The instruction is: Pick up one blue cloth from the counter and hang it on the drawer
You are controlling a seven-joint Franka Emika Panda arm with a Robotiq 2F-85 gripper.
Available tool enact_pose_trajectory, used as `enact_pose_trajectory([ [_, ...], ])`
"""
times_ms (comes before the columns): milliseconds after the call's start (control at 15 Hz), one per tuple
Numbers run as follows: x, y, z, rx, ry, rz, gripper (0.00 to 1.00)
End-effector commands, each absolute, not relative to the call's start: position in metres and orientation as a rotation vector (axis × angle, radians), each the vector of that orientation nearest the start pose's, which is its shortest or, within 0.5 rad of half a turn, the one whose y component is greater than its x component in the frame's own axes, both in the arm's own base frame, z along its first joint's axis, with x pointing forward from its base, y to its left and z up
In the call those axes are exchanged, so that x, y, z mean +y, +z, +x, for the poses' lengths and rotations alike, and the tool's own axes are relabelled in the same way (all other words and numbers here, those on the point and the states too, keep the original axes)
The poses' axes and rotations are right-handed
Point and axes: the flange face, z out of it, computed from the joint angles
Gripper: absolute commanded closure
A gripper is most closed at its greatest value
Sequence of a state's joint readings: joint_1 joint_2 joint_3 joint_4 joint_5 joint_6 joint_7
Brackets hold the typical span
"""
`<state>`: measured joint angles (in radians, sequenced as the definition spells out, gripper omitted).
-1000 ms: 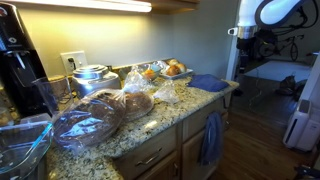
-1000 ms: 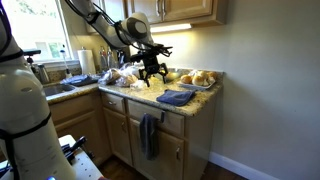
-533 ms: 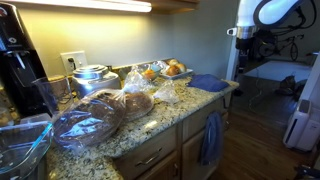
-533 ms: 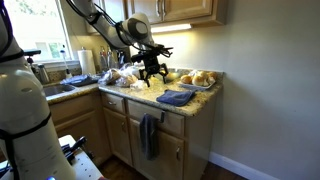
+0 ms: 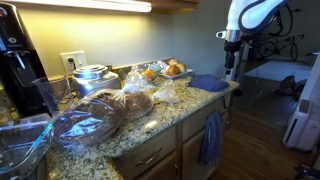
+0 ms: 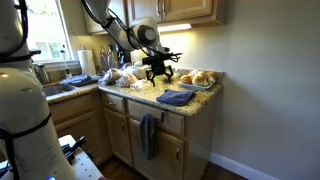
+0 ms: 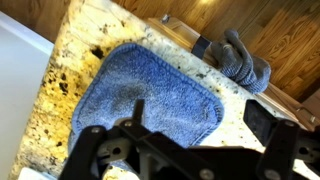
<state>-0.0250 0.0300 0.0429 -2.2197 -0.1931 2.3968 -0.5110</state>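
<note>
Speckled granite counter [image 5: 150, 128] over honey-brown cabinets [image 5: 150, 160], crowded nearest the lens in an exterior view with bagged bread [image 5: 92, 118]. Further along, pastries [image 5: 170, 68] against the wall. Beyond those, at the counter's end corner, the blue cloth [image 5: 208, 82]: lying flat and spread close to the rounded edge, untouched. Just below it, a second blue cloth [image 5: 210, 138], already draped over a drawer front [image 5: 197, 124]. Farthest out, the gripper [image 5: 232, 65], hanging above that corner and clear of the fabric.

From the wrist view: fingers parted wide, nothing between them. Blue cloth filling the space beneath, second blue cloth showing past the counter lip.

Judged as the approach step: poised over the target, not yet lowered, grasp not begun. Next move likely calls for coming straight down with jaws apart, pinching a fold near the middle, lifting until the limp fabric clears the stone, then carrying it out over the drawer front. Worth minding: flat cloth on hard granite, easy to skim without catching, so pads probably needed right at the surface before closing.
</note>
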Motion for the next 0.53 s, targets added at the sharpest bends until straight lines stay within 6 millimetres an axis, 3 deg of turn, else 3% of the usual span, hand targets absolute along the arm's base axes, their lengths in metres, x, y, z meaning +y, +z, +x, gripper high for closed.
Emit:
enact_pose_trajectory([
  [0, 0.011, 0.370, 0.577, -1.280, -0.260, -2.994, 0.00],
  [267, 0.019, 0.352, 0.597, -1.538, -0.329, -2.844, 0.00],
  [467, 0.023, 0.347, 0.595, -1.501, -0.268, -2.867, 0.00],
])
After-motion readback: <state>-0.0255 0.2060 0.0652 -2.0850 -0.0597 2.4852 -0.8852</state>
